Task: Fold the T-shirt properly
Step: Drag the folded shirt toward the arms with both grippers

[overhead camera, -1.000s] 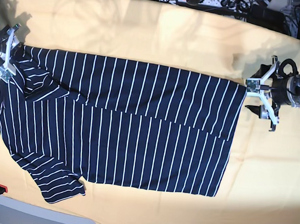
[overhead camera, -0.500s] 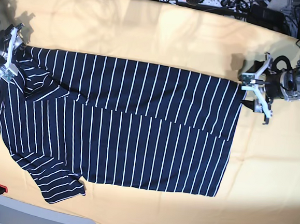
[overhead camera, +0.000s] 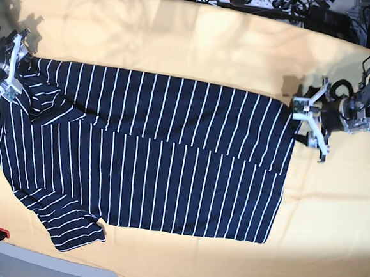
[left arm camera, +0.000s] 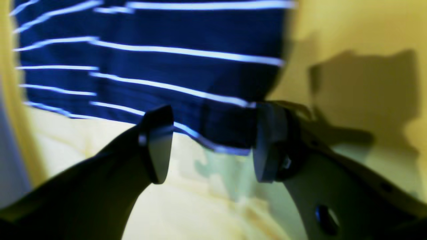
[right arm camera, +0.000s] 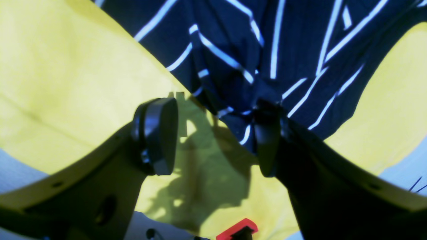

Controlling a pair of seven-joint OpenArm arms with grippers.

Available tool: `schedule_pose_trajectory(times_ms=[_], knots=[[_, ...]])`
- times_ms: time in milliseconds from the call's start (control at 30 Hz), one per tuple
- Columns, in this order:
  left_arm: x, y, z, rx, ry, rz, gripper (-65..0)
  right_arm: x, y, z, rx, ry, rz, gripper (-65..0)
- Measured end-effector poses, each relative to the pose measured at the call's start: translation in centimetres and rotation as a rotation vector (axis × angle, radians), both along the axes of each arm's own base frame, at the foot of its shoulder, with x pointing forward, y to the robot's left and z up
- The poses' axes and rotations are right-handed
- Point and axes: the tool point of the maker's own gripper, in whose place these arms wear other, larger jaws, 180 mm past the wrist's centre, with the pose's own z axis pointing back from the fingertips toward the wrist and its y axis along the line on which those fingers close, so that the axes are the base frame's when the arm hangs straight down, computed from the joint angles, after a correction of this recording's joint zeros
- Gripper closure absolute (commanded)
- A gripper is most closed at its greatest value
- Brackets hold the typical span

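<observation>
Striped T-shirt (overhead camera: 145, 154) lying flat on the yellow table cover (overhead camera: 180, 42), partly folded lengthwise. Left gripper (overhead camera: 309, 126) with jaws apart at the hem corner; right gripper (overhead camera: 10, 64) with jaws apart straddling the bunched sleeve edge, neither clamping cloth.

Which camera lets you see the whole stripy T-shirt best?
The base view. It shows the whole T-shirt spread on the yellow cloth, both sleeves included. The left wrist view shows only a blurry hem corner, and the right wrist view only a bunched bit near a sleeve.
</observation>
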Motion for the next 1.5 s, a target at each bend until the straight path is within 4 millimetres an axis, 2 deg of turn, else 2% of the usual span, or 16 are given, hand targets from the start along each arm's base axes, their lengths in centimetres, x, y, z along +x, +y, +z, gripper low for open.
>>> schedule_pose_trajectory(times_ms=[167,200,233,300,333,500,767,900,1100,1200,1500], knots=[[0.6,-1.3,-0.2,0.008,-0.007,-0.040,-36.6,0.0,0.0,0.0,0.000,0.000,0.000,-37.0],[0.7,-1.5,-0.2,0.007,-0.008,-0.044,-32.9,0.0,0.0,0.0,0.000,0.000,0.000,-37.0],[0.6,-1.6,-0.3,0.011,0.001,-0.049,-25.3,0.0,0.0,0.0,0.000,0.000,0.000,-37.0],[0.1,-1.5,-0.7,0.024,0.027,-0.059,-4.6,0.0,0.0,0.0,0.000,0.000,0.000,-37.0],[0.0,-1.5,-0.8,0.028,0.034,-0.061,0.0,0.0,0.0,0.0,0.000,0.000,0.000,-37.0],[0.2,-0.5,-0.6,0.054,0.035,-0.048,0.0,-0.3,-0.2,-0.1,-0.015,0.015,0.022,-37.0],[-0.2,1.9,0.1,0.084,0.059,-0.010,0.0,-1.9,-1.5,-0.4,-0.086,0.077,0.074,-37.0],[-0.2,1.8,0.2,0.085,0.057,-0.013,0.0,-1.9,-3.2,-1.3,-0.157,0.026,0.107,-37.0],[-0.4,1.5,0.4,0.085,0.053,-0.026,0.0,-2.2,-4.8,-2.4,-0.156,0.015,0.070,-37.0],[-0.4,1.3,0.5,0.084,0.051,-0.030,0.0,-2.2,-6.1,-3.0,-0.163,-0.002,0.038,-34.6],[-0.5,0.7,0.9,0.082,0.040,-0.050,0.0,-1.1,-6.4,-3.1,-0.160,-0.069,0.045,-34.0]])
